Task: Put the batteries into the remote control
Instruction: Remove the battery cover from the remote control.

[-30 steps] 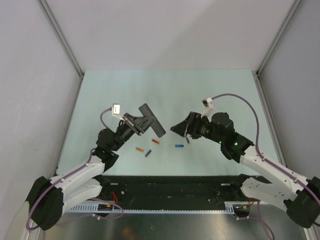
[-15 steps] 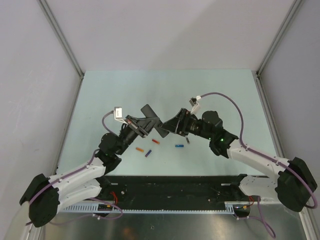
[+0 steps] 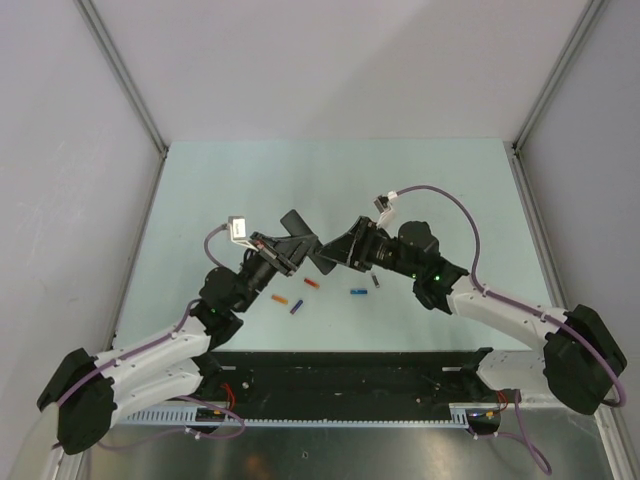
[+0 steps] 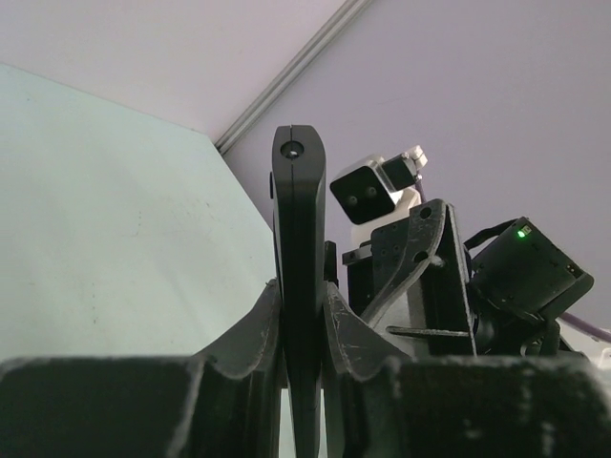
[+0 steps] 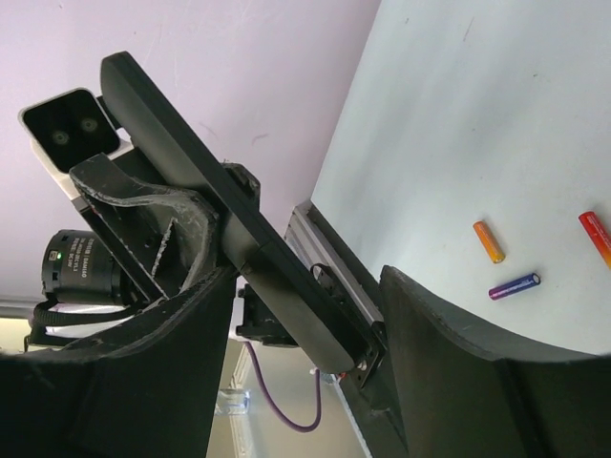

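Note:
The remote control (image 3: 306, 243), a slim black bar, is held off the table by my left gripper (image 3: 285, 252), which is shut on it. In the left wrist view it stands edge-on (image 4: 299, 248) between the two fingers. My right gripper (image 3: 337, 251) is open, and the remote's lower end (image 5: 286, 277) lies between its spread fingers (image 5: 458, 353) without visible contact. On the table lie an orange battery (image 3: 280, 298), a purple one (image 3: 296, 307), a red one (image 3: 311, 283), a blue one (image 3: 357, 292) and a dark grey one (image 3: 376, 281). The orange (image 5: 488, 241), purple (image 5: 514, 285) and red (image 5: 596, 236) ones also show in the right wrist view.
The pale green table (image 3: 330, 180) is enclosed by grey walls at the left, back and right. A black rail (image 3: 350, 365) runs along the near edge by the arm bases. The right arm's purple cable (image 3: 470, 215) loops above its wrist.
My right arm has swung left, bringing its open fingers around the remote's end. My left arm has barely moved, still gripping the remote. The batteries have not moved.

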Robot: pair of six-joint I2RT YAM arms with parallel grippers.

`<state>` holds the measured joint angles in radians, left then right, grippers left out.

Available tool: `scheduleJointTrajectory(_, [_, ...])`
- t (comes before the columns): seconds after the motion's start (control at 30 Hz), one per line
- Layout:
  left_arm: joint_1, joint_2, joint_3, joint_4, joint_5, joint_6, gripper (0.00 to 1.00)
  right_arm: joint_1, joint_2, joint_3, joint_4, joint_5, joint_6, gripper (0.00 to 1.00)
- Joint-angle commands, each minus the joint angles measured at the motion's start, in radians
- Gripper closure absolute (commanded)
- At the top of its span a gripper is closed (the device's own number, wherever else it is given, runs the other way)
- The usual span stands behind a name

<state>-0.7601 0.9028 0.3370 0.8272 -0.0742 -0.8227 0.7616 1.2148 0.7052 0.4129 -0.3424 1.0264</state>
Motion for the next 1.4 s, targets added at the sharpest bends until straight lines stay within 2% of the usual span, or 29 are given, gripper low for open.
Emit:
scheduleJointTrajectory(0.0, [-0.01,-0.024,0.023,0.016,-0.024,0.031,1.0,0.01,0.012,0.002,0.058,-0.007,0.017,0.35])
scheduleJointTrajectory(0.27, [-0.012,-0.041,0.02,0.013,-0.038,0.037,1.0,0.008,0.025,0.002,0.052,-0.01,0.023,0.35])
scheduleJointTrajectory(0.37, [-0.012,-0.044,0.019,0.012,-0.044,0.04,1.0,0.008,0.031,0.002,0.05,-0.015,0.024,0.31])
scheduleJointTrajectory(0.47, [-0.012,-0.042,0.02,0.013,-0.041,0.04,1.0,0.008,0.032,0.002,0.056,-0.015,0.027,0.32])
scheduleJointTrajectory(0.53, [-0.013,-0.042,0.02,0.012,-0.039,0.039,1.0,0.008,0.037,0.002,0.063,-0.018,0.029,0.34])
scheduleJointTrajectory(0.73, [-0.015,-0.051,0.019,0.013,-0.045,0.039,1.0,0.01,0.048,0.0,0.06,-0.027,0.031,0.55])
scheduleJointTrajectory(0.9, [-0.015,-0.056,0.027,0.013,-0.045,0.042,1.0,0.013,0.049,0.0,0.056,-0.029,0.028,0.59])
scheduleJointTrajectory(1.0, [-0.016,-0.05,0.03,0.013,-0.042,0.04,1.0,0.015,0.049,0.002,0.061,-0.032,0.027,0.49])
scheduleJointTrajectory(1.03, [-0.015,-0.047,0.028,0.012,-0.042,0.04,1.0,0.015,0.048,0.002,0.066,-0.033,0.027,0.38])
scheduleJointTrajectory(1.13, [-0.016,-0.042,0.022,0.01,-0.044,0.037,1.0,0.007,0.04,0.002,0.073,-0.038,0.034,0.21])
scheduleJointTrajectory(1.33, [-0.015,-0.03,0.004,0.001,-0.059,0.005,1.0,-0.021,-0.02,0.036,-0.031,-0.015,-0.014,0.14])
scheduleJointTrajectory(1.37, [-0.015,-0.025,0.004,-0.002,-0.059,0.0,1.0,-0.024,-0.044,0.049,-0.111,-0.003,-0.038,0.14])
